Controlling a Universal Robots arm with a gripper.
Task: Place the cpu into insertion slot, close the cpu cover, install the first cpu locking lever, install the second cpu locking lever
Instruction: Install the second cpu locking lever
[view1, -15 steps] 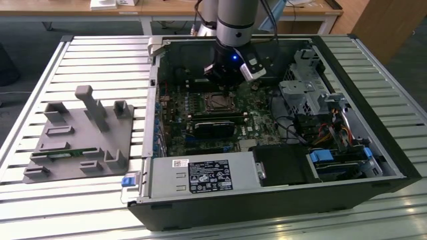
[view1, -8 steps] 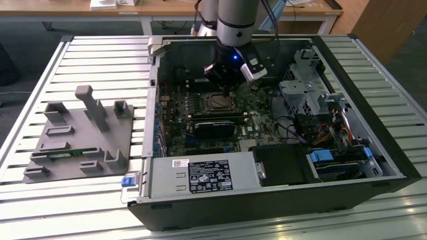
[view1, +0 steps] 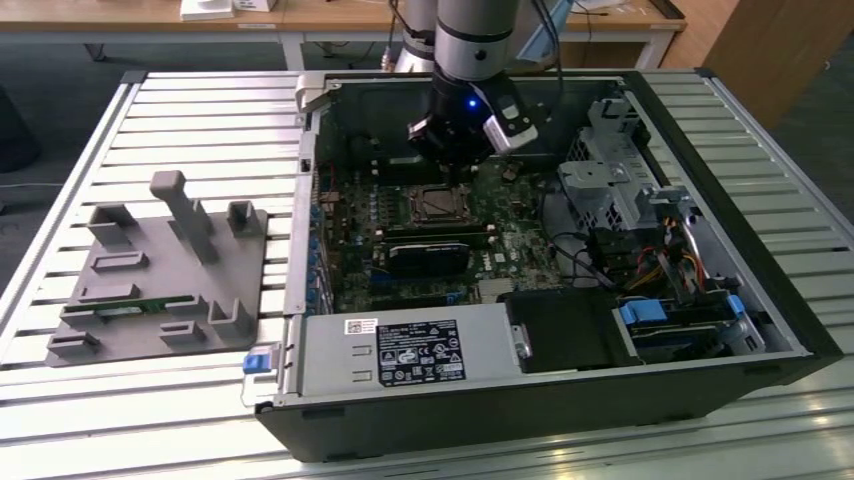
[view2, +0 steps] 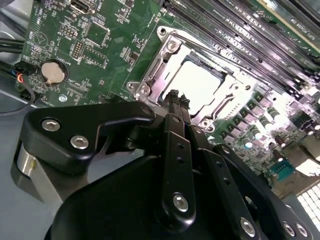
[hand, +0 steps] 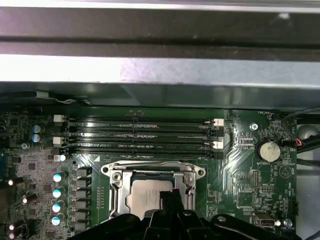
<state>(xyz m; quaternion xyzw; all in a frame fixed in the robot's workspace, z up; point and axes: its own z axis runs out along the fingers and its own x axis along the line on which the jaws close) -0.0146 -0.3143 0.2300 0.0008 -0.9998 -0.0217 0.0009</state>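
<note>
Claw (view2: 176, 95) fingers are pressing together, holding nothing, and hovering above the far part of the cpu cover (view2: 165, 60). Cover is lying closed over the insertion slot (view1: 437, 205), with the cpu (hand: 147, 196) showing through its window, inside the open computer case (view1: 747, 300).

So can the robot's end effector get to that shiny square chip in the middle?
Probably yes. The end effector hangs right over the cpu, which sits in the insertion slot with the cpu cover framing it. In both wrist views, nothing lies between them.
</note>
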